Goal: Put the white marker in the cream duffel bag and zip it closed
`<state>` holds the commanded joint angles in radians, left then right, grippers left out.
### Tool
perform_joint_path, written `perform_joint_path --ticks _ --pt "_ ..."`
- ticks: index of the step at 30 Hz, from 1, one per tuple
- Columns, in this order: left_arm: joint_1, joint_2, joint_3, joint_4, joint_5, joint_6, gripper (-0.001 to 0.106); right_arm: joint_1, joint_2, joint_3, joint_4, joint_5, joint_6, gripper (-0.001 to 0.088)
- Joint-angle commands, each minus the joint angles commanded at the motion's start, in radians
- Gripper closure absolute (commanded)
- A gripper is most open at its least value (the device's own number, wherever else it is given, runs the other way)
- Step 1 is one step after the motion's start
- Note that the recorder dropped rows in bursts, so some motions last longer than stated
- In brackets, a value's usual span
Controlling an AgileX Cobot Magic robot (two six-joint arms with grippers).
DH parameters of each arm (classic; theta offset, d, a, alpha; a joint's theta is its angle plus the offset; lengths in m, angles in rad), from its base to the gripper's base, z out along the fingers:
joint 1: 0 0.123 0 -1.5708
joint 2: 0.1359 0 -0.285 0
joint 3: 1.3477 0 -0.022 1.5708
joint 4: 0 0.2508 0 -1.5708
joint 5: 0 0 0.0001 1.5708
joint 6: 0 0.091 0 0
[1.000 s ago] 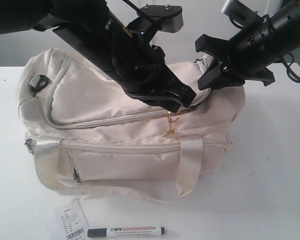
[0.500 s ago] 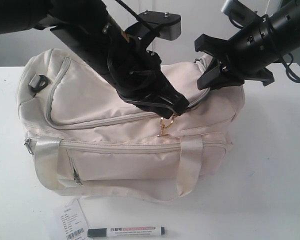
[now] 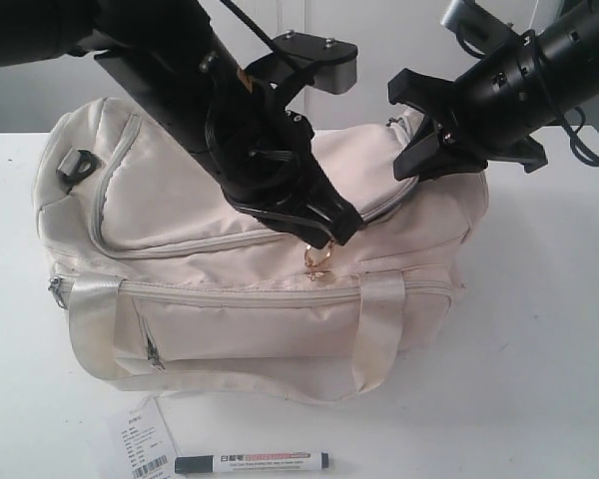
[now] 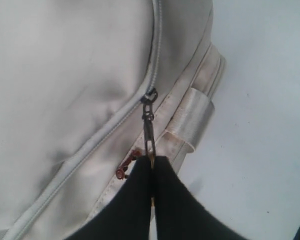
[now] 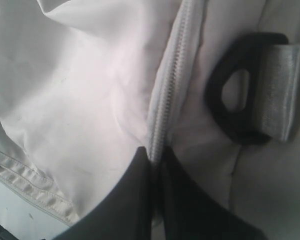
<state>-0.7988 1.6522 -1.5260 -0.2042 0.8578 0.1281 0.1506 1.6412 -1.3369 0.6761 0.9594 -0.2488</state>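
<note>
Leftward along the zipper [image 4: 155,60] went the left fingers [image 4: 135,185], pinching its pull [image 4: 149,134]; right fingers [image 5: 135,180] pinch the bag [image 3: 180,190] fabric (marker [image 3: 252,462] lies by the counter [image 3: 539,329] near edge).

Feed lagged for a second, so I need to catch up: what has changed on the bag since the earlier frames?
The left hand, shut on the zipper pull, has dragged it and the gold charm leftward along the zip of the cream duffel bag in the exterior view. The right hand stays pinched on the bag's end; the white marker still lies on the table beside the paper tag.
</note>
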Motion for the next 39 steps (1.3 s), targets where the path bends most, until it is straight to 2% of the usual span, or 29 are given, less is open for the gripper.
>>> perform_joint_path --ticks 12,39 --pt "0.0 -0.047 0.0 0.038 0.02 0.0 0.105 0.0 0.0 0.0 -0.002 -0.004 0.0 0.0868" --pt "0.0 -0.048 0.0 0.141 0.098 -0.021 0.105 0.0 0.0 0.0 -0.007 -0.01 0.0 0.0868"
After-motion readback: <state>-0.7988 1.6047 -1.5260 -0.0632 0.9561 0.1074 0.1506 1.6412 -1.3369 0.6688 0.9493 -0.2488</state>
